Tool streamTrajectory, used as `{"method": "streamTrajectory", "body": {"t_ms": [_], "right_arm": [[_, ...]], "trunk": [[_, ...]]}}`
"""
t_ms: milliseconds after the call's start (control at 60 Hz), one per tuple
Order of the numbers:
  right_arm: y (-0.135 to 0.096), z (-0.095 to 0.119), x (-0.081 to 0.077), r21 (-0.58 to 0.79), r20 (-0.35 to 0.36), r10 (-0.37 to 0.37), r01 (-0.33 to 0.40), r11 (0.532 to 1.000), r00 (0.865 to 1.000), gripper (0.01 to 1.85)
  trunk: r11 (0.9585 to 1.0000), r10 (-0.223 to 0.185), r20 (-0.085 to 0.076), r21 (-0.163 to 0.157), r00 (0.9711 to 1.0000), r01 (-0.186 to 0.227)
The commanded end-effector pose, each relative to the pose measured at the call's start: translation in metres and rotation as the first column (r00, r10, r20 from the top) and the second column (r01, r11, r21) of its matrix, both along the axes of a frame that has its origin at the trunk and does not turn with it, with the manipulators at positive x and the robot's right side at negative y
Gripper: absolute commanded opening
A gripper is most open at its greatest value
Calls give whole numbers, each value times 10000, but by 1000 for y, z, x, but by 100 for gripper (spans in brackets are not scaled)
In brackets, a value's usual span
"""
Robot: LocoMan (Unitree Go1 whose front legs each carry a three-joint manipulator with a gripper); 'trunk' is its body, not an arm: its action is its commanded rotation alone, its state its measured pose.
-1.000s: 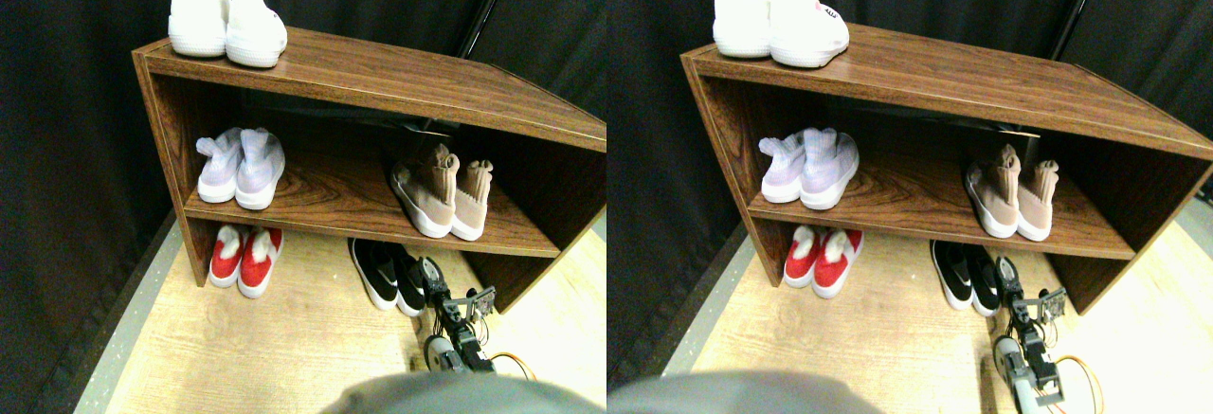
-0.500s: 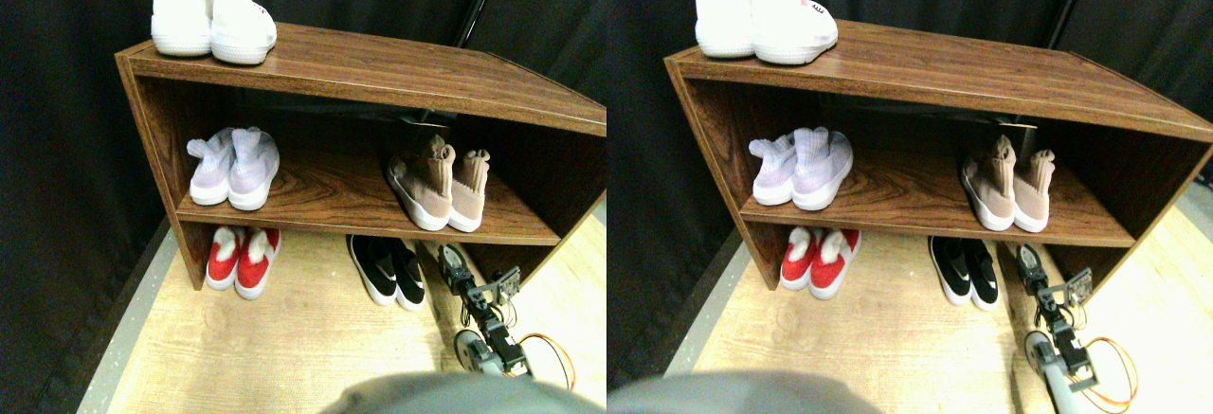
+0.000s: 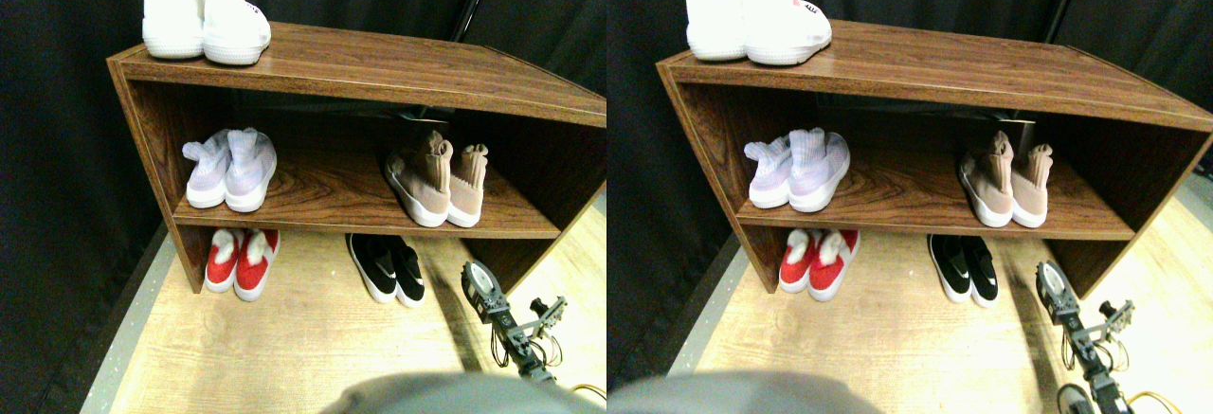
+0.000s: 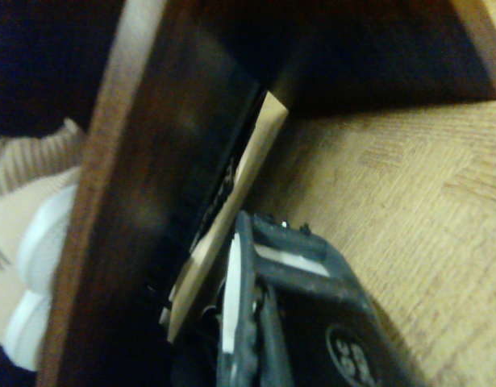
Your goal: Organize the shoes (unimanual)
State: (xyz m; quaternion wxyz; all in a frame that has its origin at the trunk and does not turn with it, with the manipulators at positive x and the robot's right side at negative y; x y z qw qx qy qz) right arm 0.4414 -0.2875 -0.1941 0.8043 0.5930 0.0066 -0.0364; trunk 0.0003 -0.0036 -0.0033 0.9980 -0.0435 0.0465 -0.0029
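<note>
Fingers (image 3: 479,279) empty, above floor (image 3: 284,348), right of black slip-ons (image 3: 389,268).

Five pairs of shoes, ten in all, sat on and under one wooden shelf unit (image 3: 379,65): two white shoes (image 3: 199,21) on top, two lavender knit sneakers (image 3: 230,168) and two tan sock sneakers (image 3: 436,185) on the middle shelf, two red slippers (image 3: 242,261) and two black slip-ons (image 3: 387,267) on the floor (image 3: 284,348).

Slip-ons (image 3: 388,267) under shelf (image 3: 360,210), end effector (image 3: 480,286) right.
</note>
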Motion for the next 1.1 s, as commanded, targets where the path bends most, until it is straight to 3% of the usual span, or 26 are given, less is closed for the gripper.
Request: {"method": "streamTrajectory", "body": {"t_ms": [17,217,417,617,833,1100], "right_arm": [[9,16,-11,106,744,496,-506,9987,9960,6],[20,38,-38,354,1281,1059,-1112,9932,9861,6],[32,63,-59,-466,1928,1438,-1373,9894,9706,6],[40,80,-68,-904,2373,1977,-1811,9793,9511,6],[44,88,-73,-885,2561,1901,-1729,9810,9478,6],[47,86,-72,-871,2573,1901,-1732,9810,9475,6]], "trunk": [[9999,-54,138,-141,9999,56],[9998,-179,275,-101,9995,182],[9996,-231,460,-122,9987,237],[9996,-253,672,-136,9974,263],[9996,-237,817,-145,9964,250],[9996,-225,817,-171,9964,240]]}}
